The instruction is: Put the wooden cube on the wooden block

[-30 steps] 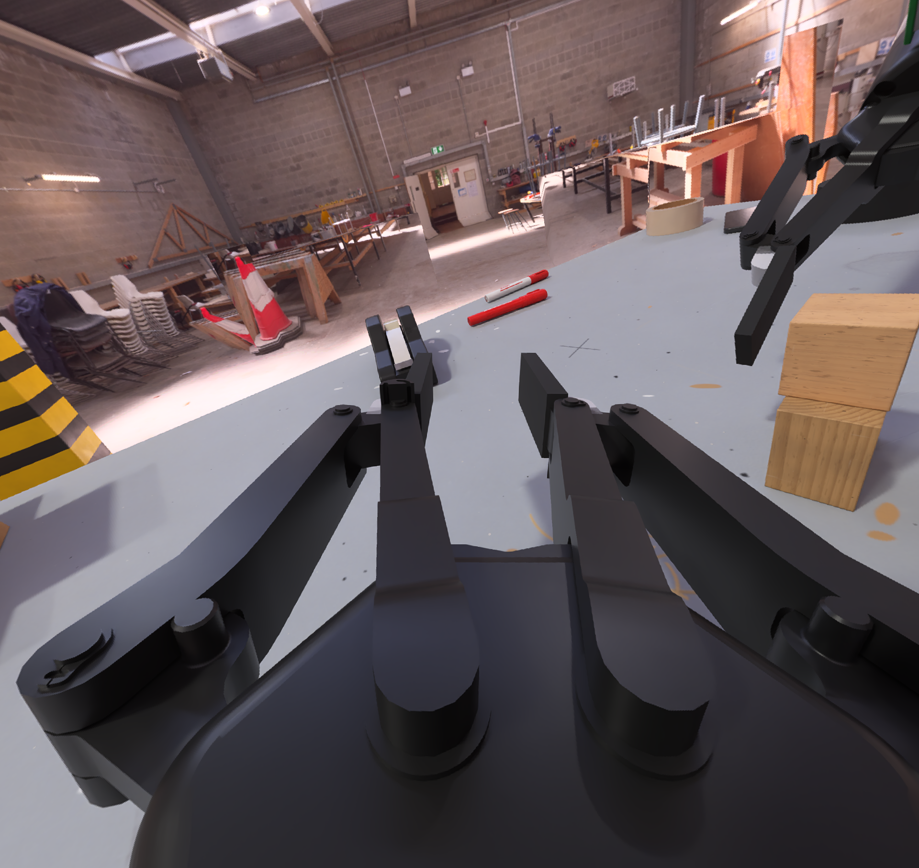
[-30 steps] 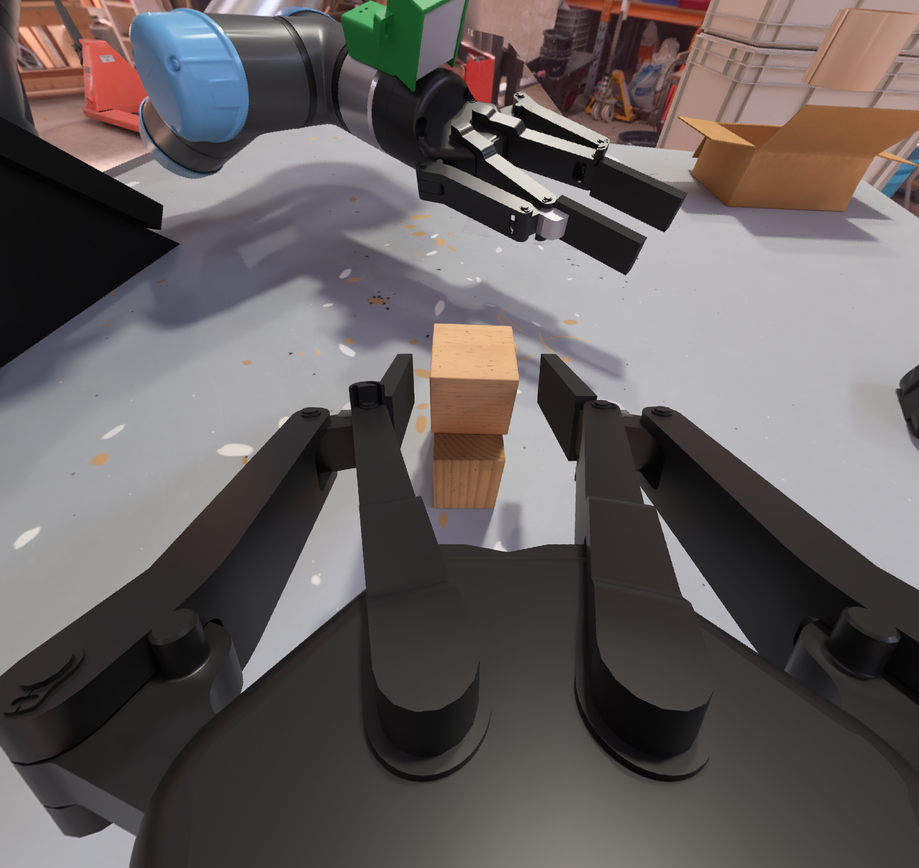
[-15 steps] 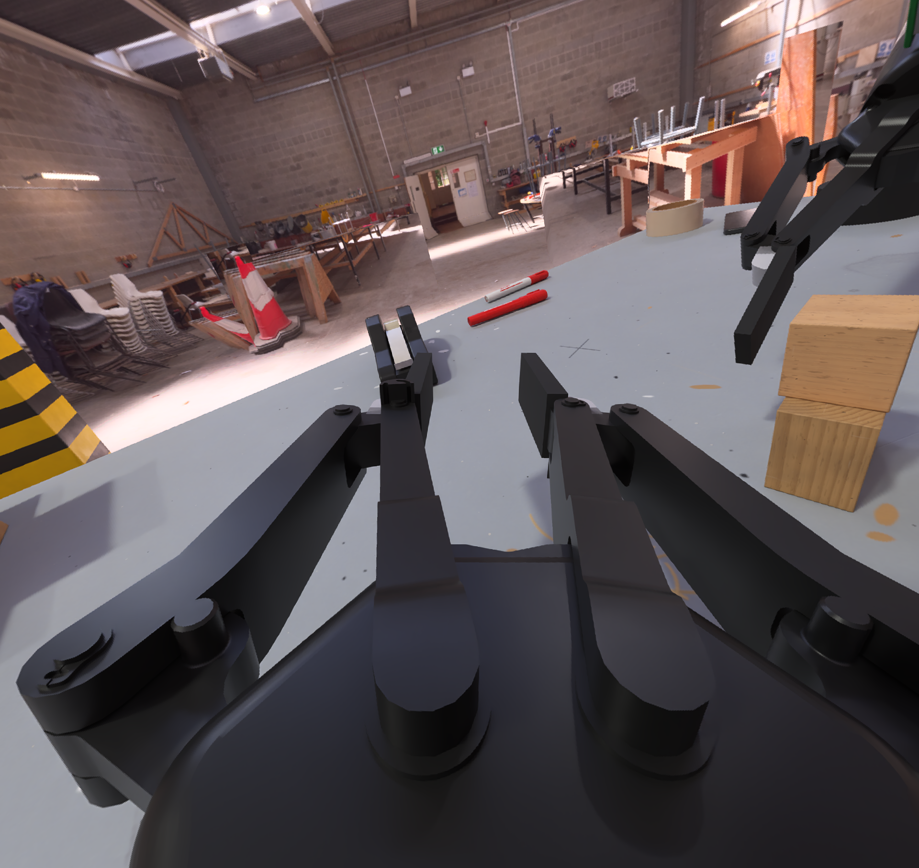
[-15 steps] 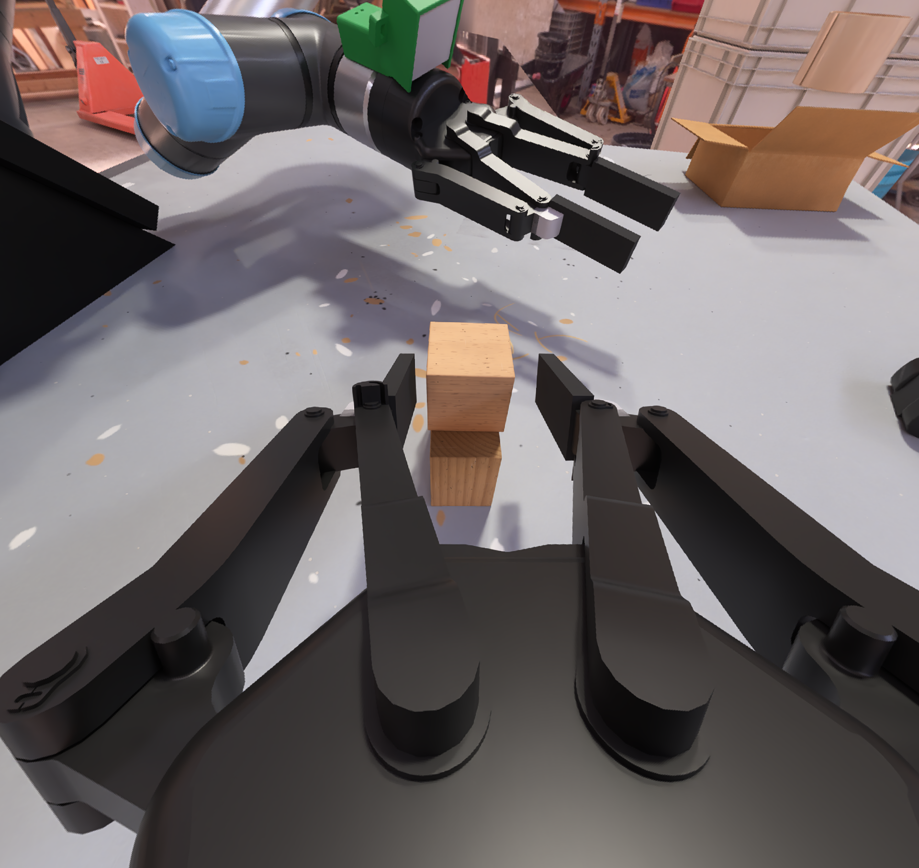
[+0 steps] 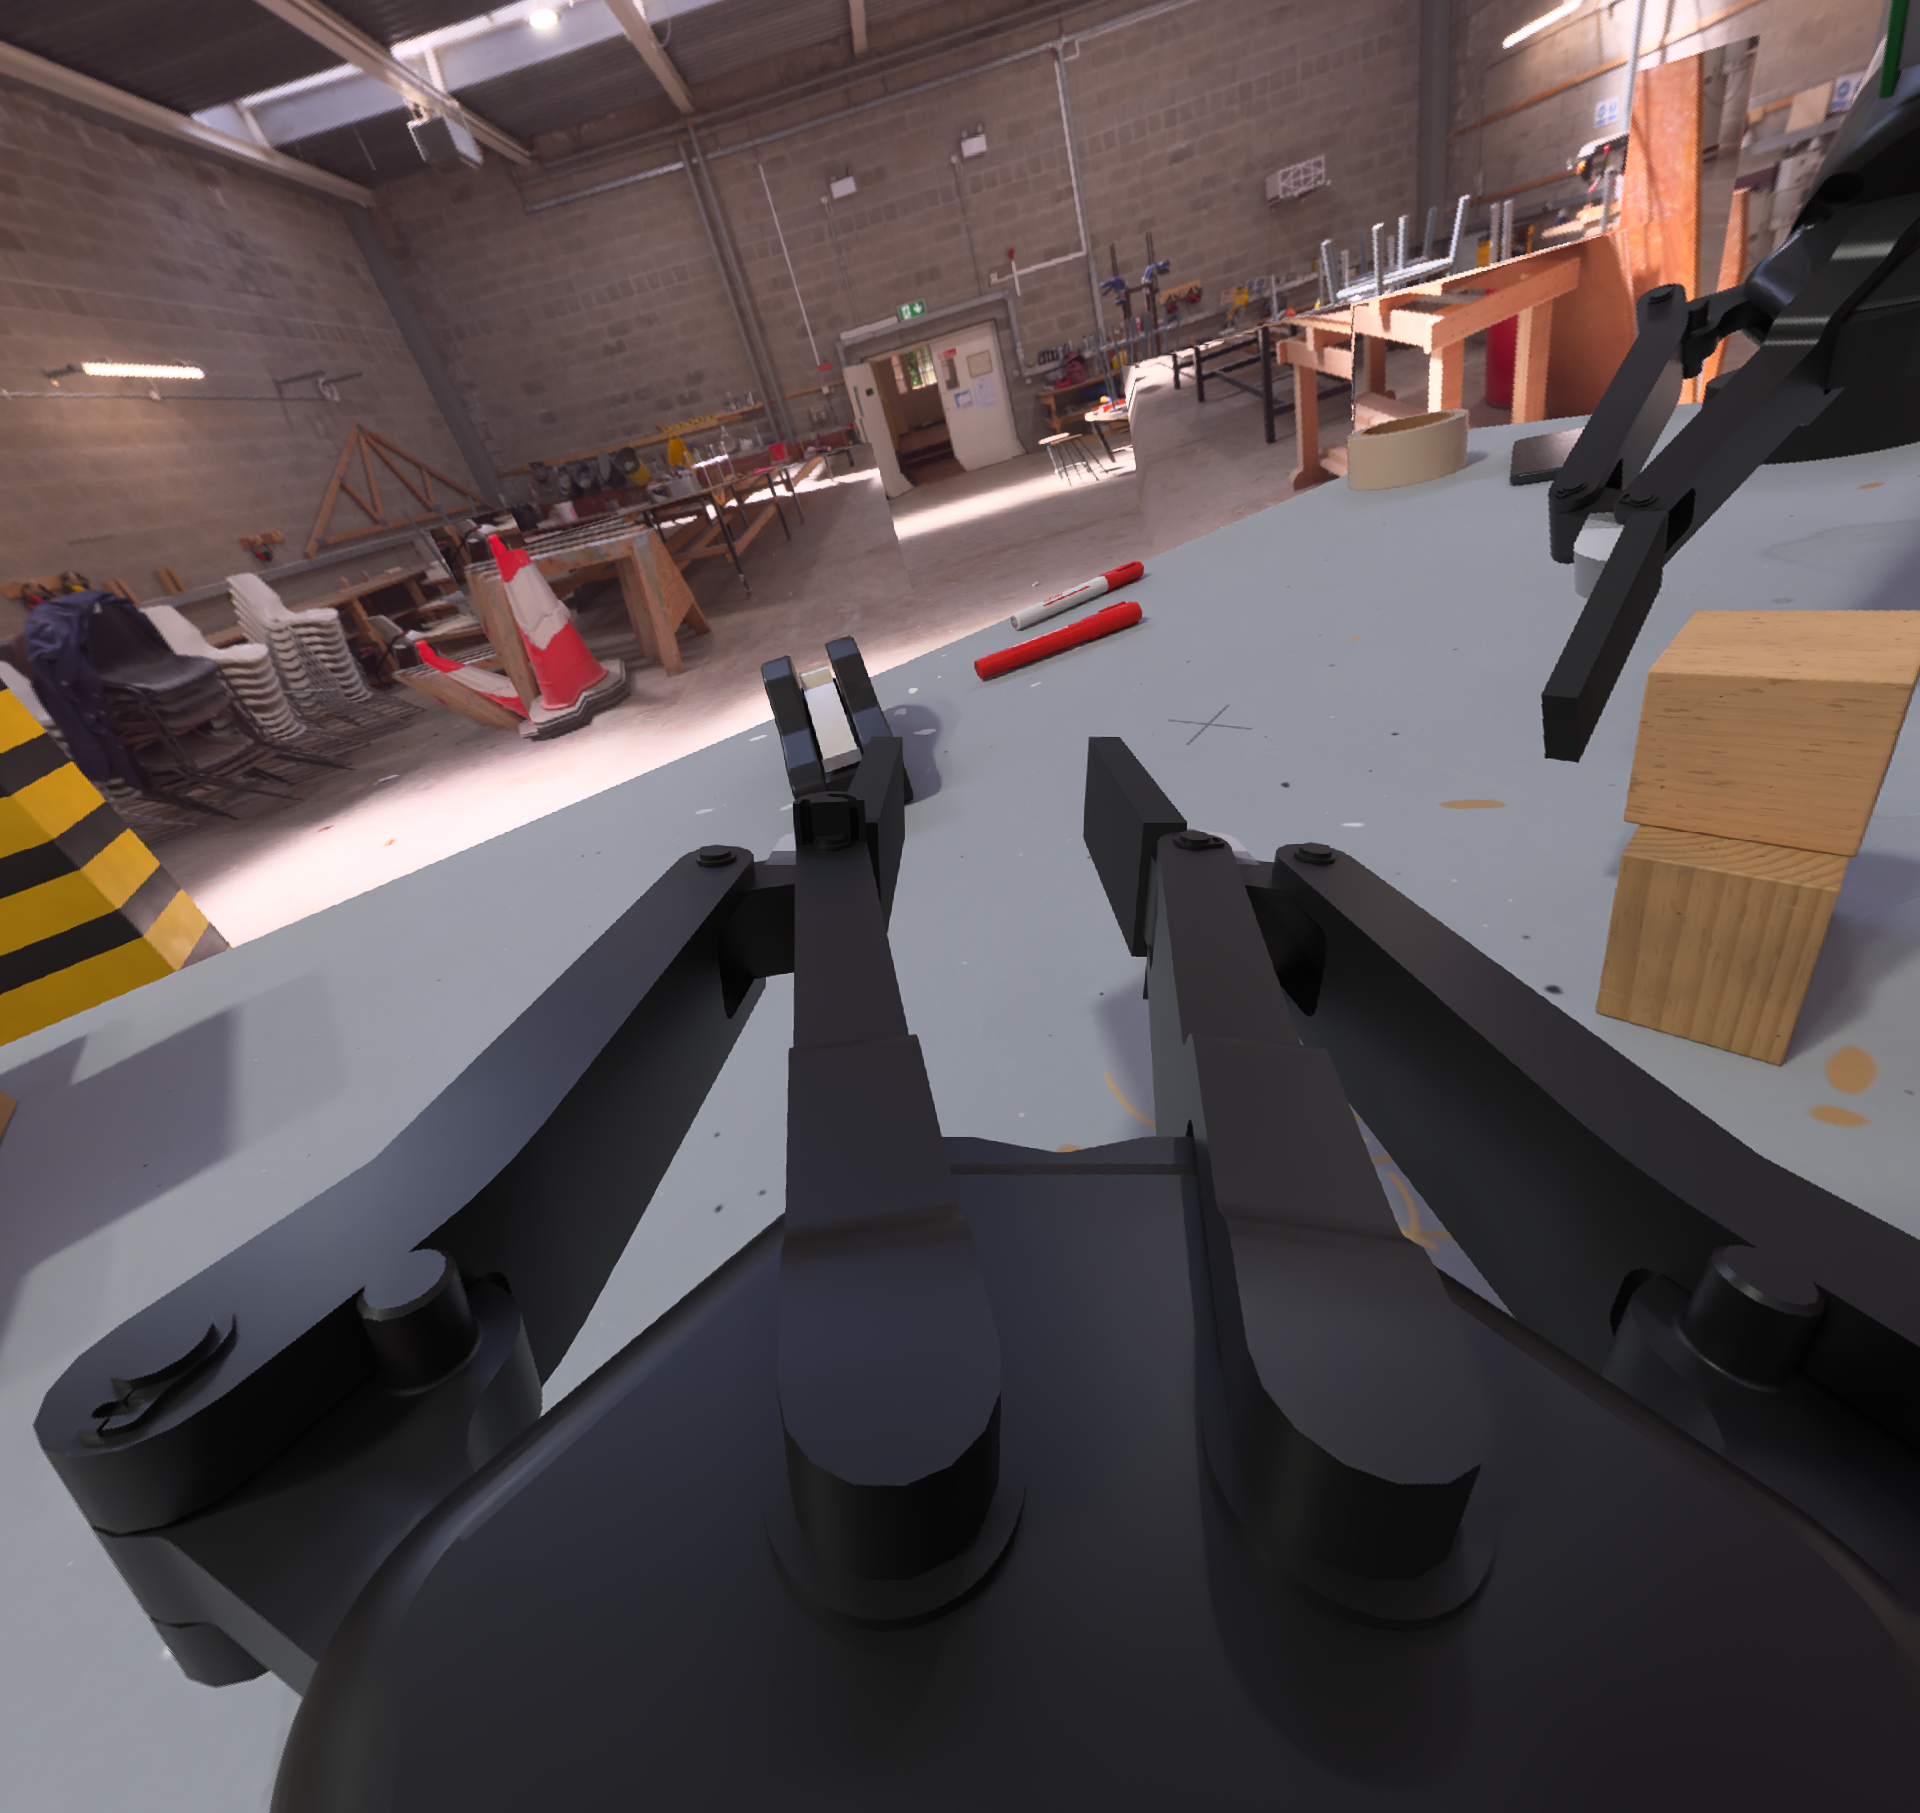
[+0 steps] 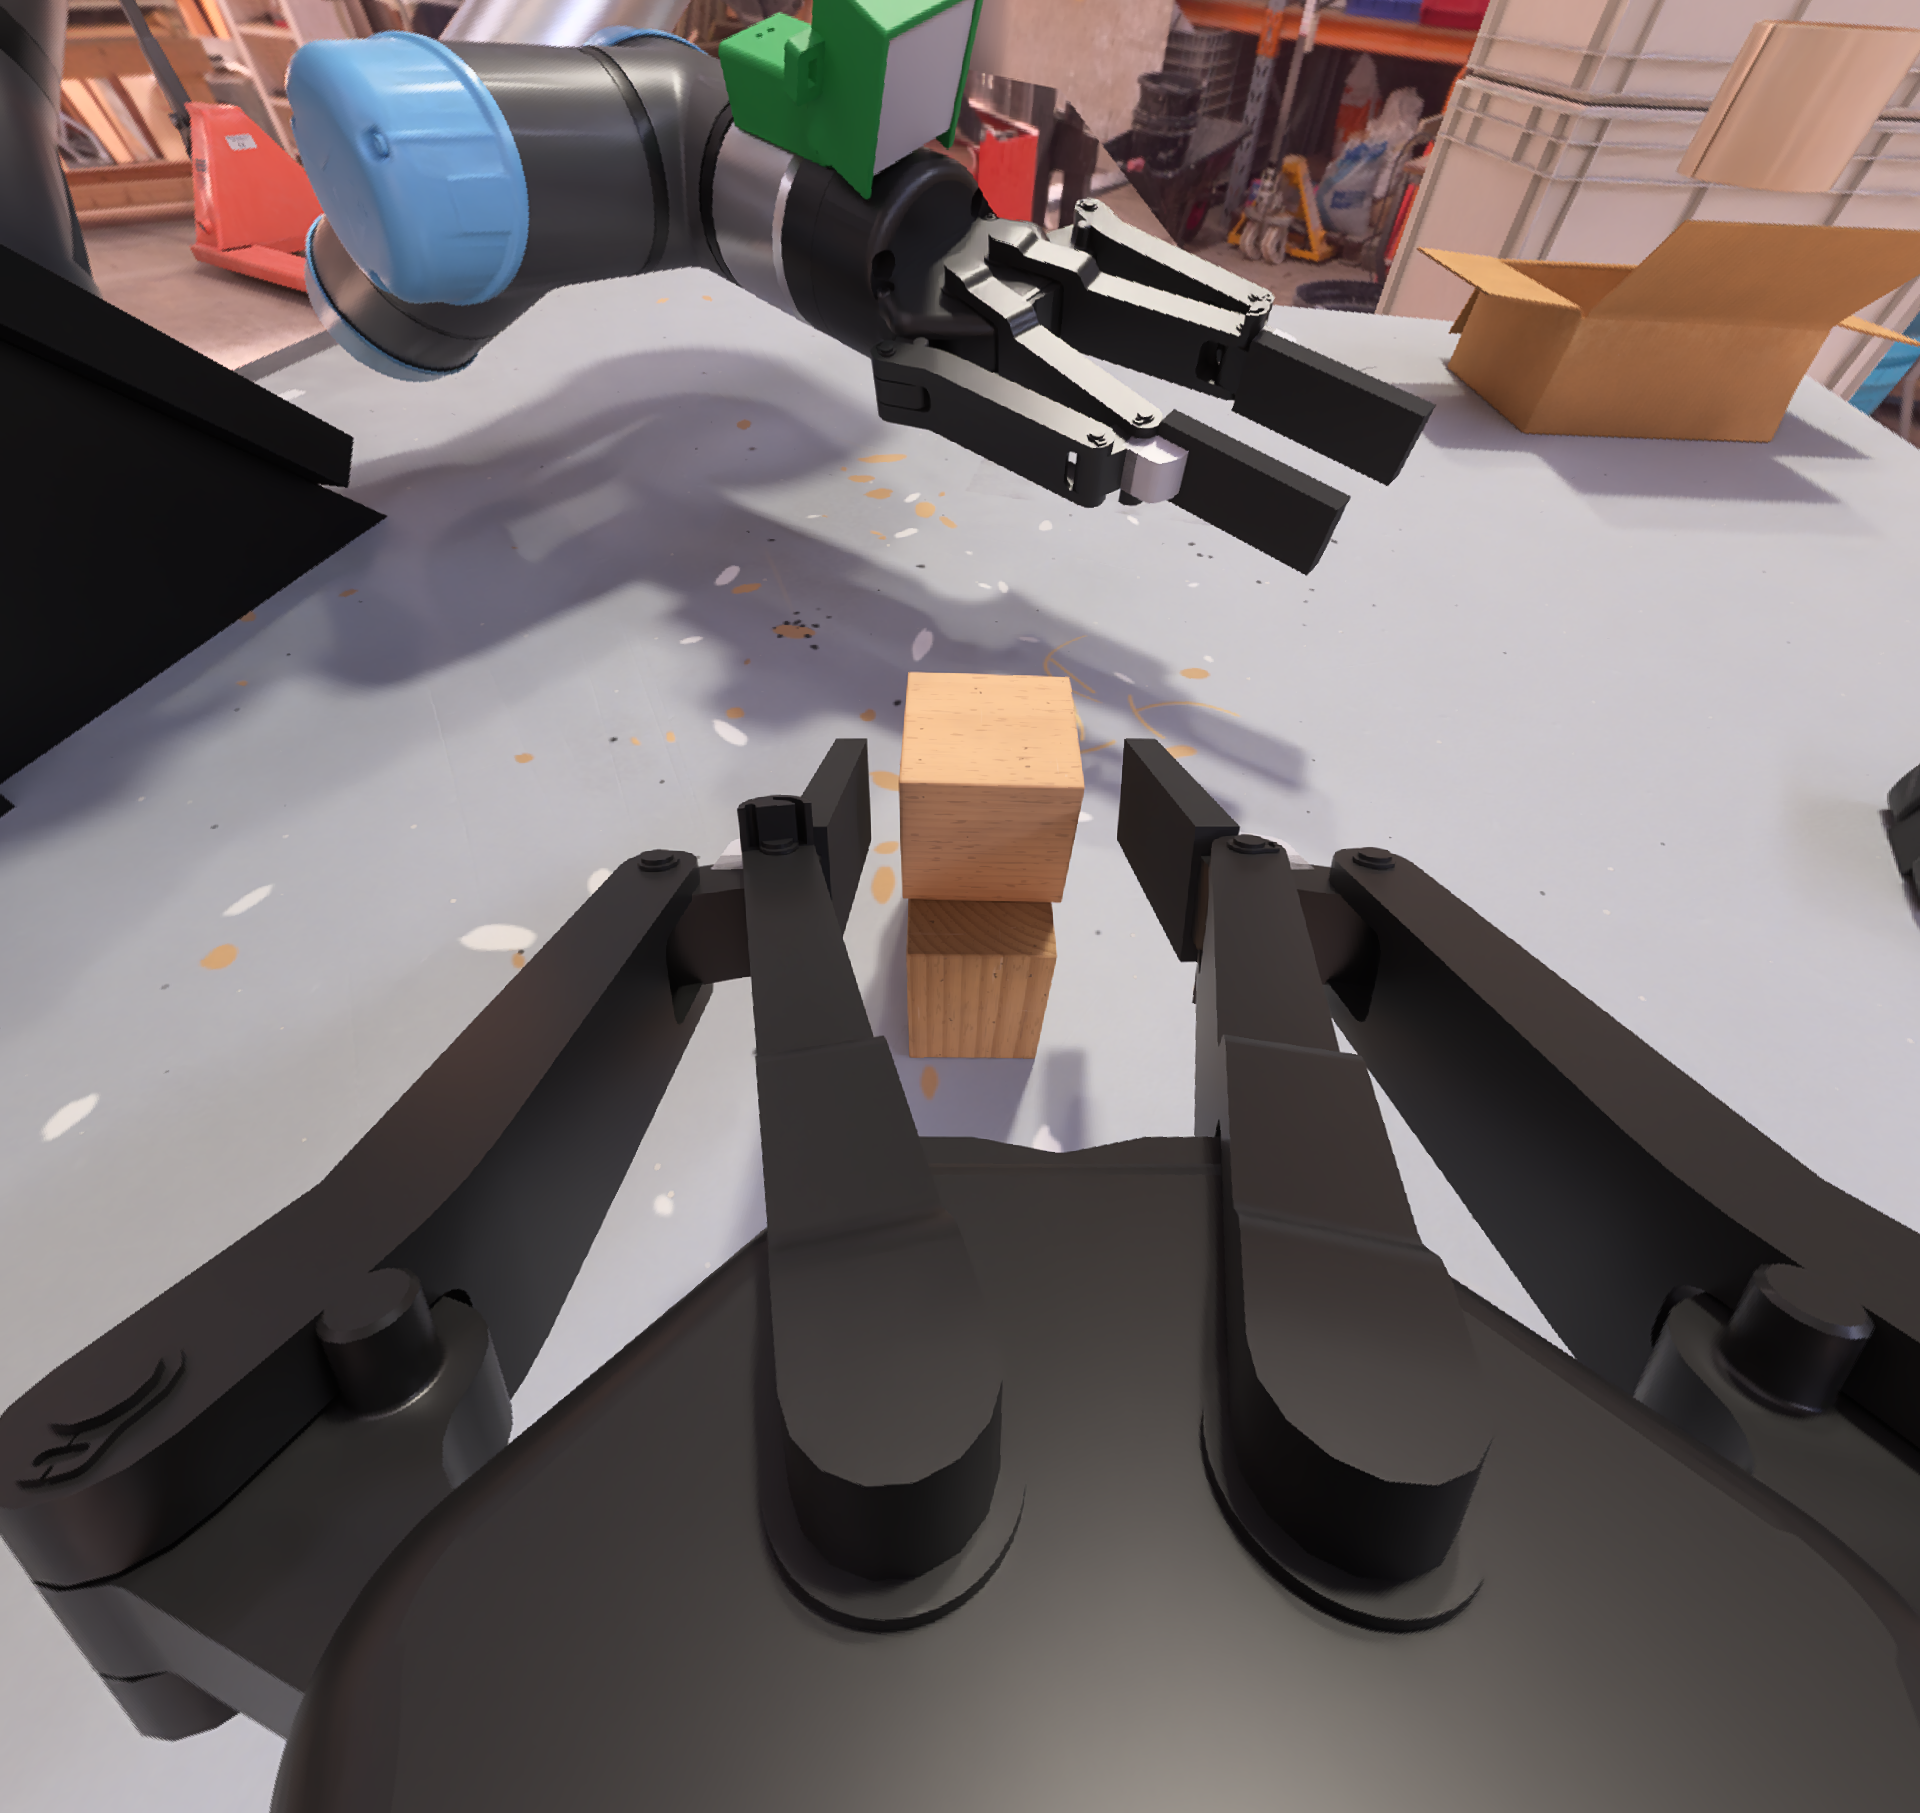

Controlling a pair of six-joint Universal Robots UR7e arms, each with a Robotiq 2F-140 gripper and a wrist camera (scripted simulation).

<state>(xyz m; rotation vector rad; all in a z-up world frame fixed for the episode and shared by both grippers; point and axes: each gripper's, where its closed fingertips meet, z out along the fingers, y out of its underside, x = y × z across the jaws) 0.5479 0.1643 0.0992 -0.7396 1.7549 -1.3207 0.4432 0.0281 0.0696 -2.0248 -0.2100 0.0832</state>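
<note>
Table: the grey paint-flecked tabletop [image 6: 1558,724] bears everything I name here; my landmark is the darker wooden block with striped grain [image 6: 977,984].
Cardboard box: an open brown cardboard box [image 6: 1621,361] sits far beyond the block, near the table's far edge.
My left claw: my black two-finger left gripper [image 5: 987,807] hangs above the table, beyond the block in the right wrist view, its fingers parted and holding nothing.
My right claw: my black two-finger right gripper [image 6: 992,807] is spread wide, a finger on either side of the stack above the block, touching neither piece.
Cube: the pale wooden cube [image 6: 987,797] rests directly on top of the block, a little wider than it.
Markers: two red marker pens [image 5: 1060,636] lie well apart from the block.
</note>
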